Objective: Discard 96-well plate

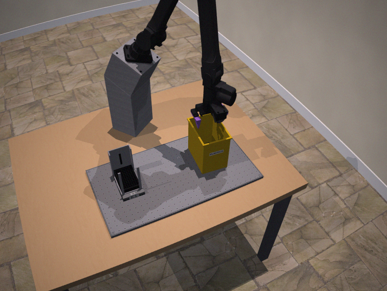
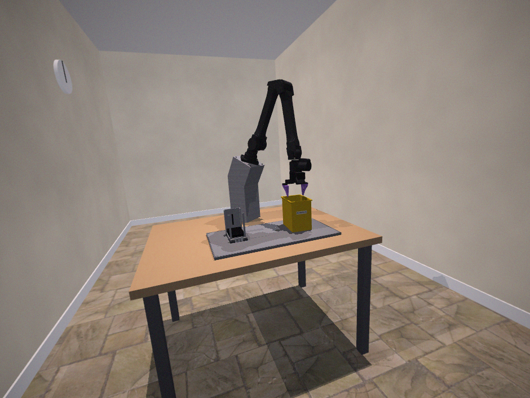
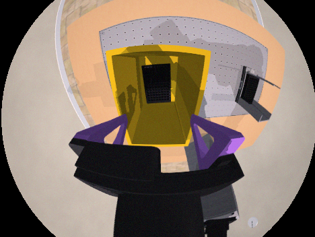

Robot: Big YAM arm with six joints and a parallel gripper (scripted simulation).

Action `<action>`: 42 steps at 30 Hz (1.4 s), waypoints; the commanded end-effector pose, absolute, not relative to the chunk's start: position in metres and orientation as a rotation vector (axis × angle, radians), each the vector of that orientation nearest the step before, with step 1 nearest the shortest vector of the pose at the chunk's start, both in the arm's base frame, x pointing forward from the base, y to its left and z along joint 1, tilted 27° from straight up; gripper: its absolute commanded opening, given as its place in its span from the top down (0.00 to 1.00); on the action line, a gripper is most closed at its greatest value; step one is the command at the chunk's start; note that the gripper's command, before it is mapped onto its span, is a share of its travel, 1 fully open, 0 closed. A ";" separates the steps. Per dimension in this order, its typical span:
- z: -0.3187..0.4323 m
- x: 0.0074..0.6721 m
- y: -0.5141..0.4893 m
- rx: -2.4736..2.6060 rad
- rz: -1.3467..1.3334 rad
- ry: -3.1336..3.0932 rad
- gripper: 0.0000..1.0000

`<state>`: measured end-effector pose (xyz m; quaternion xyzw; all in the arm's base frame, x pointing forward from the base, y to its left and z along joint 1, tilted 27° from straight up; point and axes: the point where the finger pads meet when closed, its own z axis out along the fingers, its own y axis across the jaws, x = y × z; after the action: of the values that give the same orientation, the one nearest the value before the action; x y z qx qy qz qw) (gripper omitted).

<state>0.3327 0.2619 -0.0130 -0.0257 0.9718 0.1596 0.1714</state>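
The yellow plastics bin W1 [image 1: 209, 146] stands upright on the grey perforated baseplate [image 1: 175, 181]. In the wrist view a black 96-well plate [image 3: 157, 83] lies deep inside the bin, well below the rim. My gripper [image 1: 208, 117] hangs just above the bin's mouth, its purple fingers wide open and empty; it also shows in the exterior view [image 2: 294, 189] and the wrist view [image 3: 158, 137]. The stack rack K1 [image 1: 124, 173] stands at the left of the baseplate with one black plate [image 1: 129, 180] sitting on it.
The grey arm pedestal [image 1: 129, 93] stands on the table behind the baseplate. The table's right edge lies a little beyond the bin. The rack also shows at the right of the wrist view [image 3: 252, 93].
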 end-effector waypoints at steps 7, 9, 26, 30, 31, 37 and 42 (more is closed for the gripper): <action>-0.001 0.340 0.275 -0.082 0.473 2.734 0.00; -0.001 0.340 0.275 -0.082 0.473 2.734 0.00; 0.025 0.326 0.255 -0.083 0.464 2.737 0.00; 0.012 0.323 0.253 -0.083 0.442 2.767 0.00; 0.013 0.324 0.254 -0.083 0.447 2.760 0.00; 0.019 0.326 0.255 -0.083 0.460 2.743 0.00; 0.019 0.326 0.255 -0.083 0.460 2.743 0.00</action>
<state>0.3266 0.2573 0.0179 -0.0262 0.9706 0.1625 0.1756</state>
